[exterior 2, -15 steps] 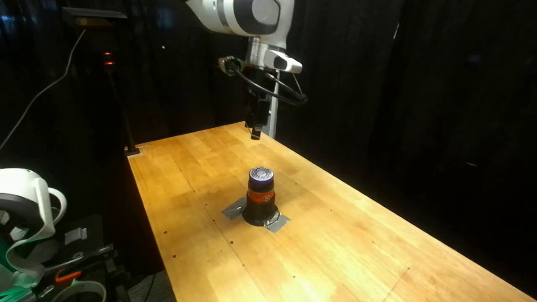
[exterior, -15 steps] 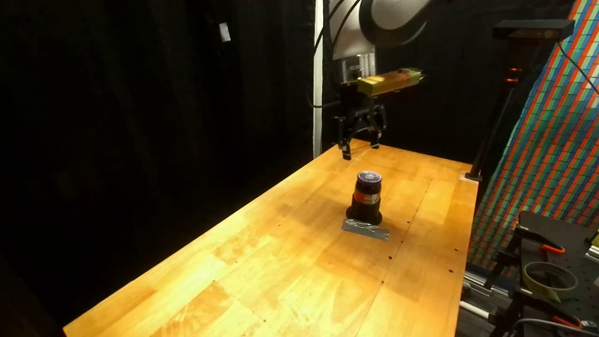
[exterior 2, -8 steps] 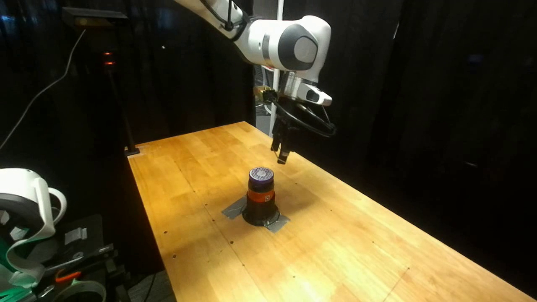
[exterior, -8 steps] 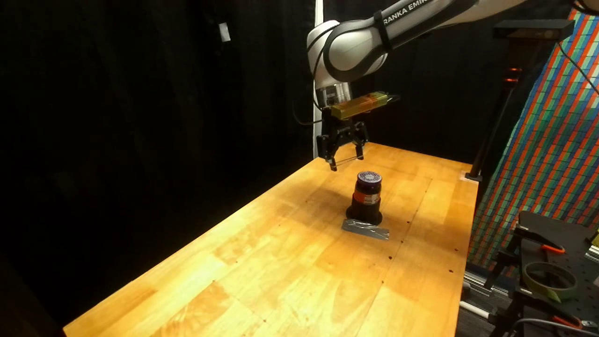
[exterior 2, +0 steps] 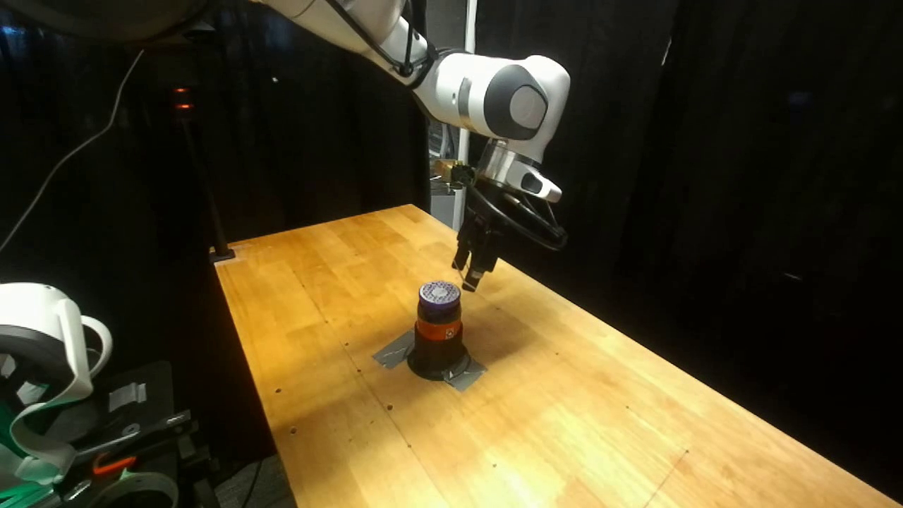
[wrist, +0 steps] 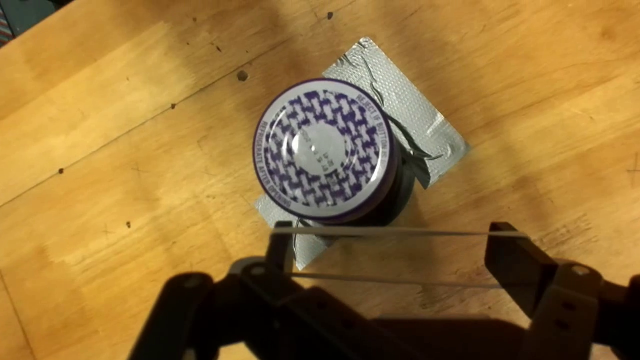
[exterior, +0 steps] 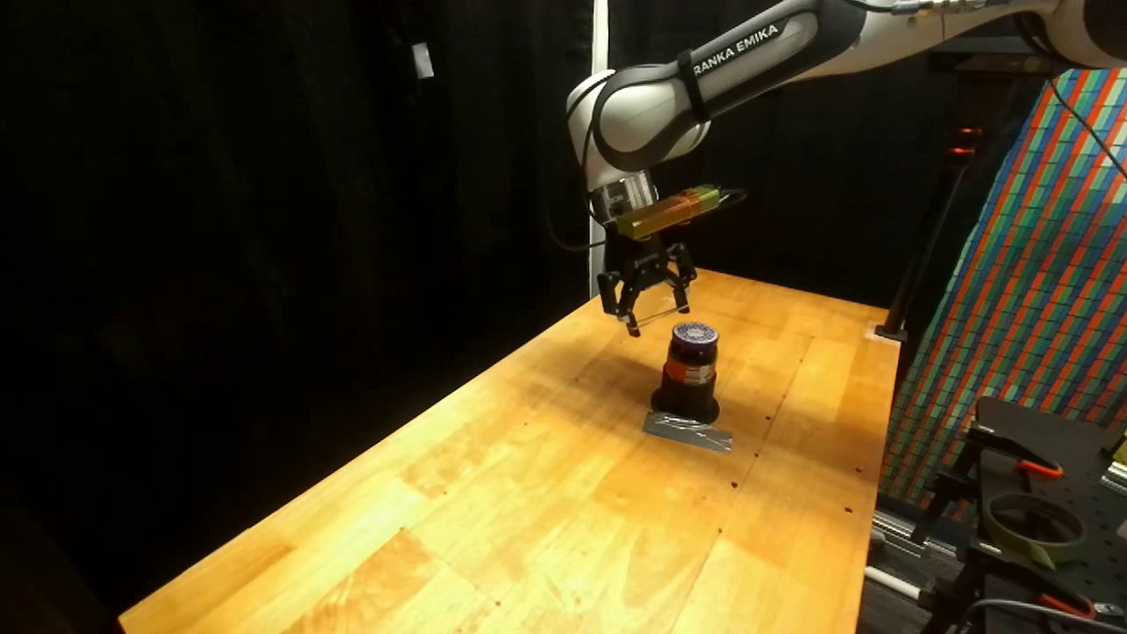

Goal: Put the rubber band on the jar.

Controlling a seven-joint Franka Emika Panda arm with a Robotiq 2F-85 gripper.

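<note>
The jar [exterior: 691,370] stands upright in a black round base on the table. It is dark with an orange-red label and a purple-and-white lid; it also shows in an exterior view [exterior 2: 439,324], and its lid [wrist: 322,150] fills the middle of the wrist view. My gripper [exterior: 659,319] is open and tilted, beside the jar and slightly above lid height; the fingertips [exterior 2: 464,276] are apart from the lid. The thin pale rubber band [wrist: 397,231] is stretched around both fingers [wrist: 394,240] as two strands. In the wrist view the near strand passes just below the lid's edge.
Grey tape [exterior: 687,431] fixes the black base [exterior 2: 437,363] to the wooden table [exterior: 528,484]. A dark post [exterior: 924,229] stands at the table's far corner. A side shelf with a tape roll [exterior: 1034,528] is beyond the table's edge. A dark curtain hangs behind.
My gripper has come down and nearer the jar, and has tilted in the last half second. The band stays stretched over the open fingers. The jar has not moved.
</note>
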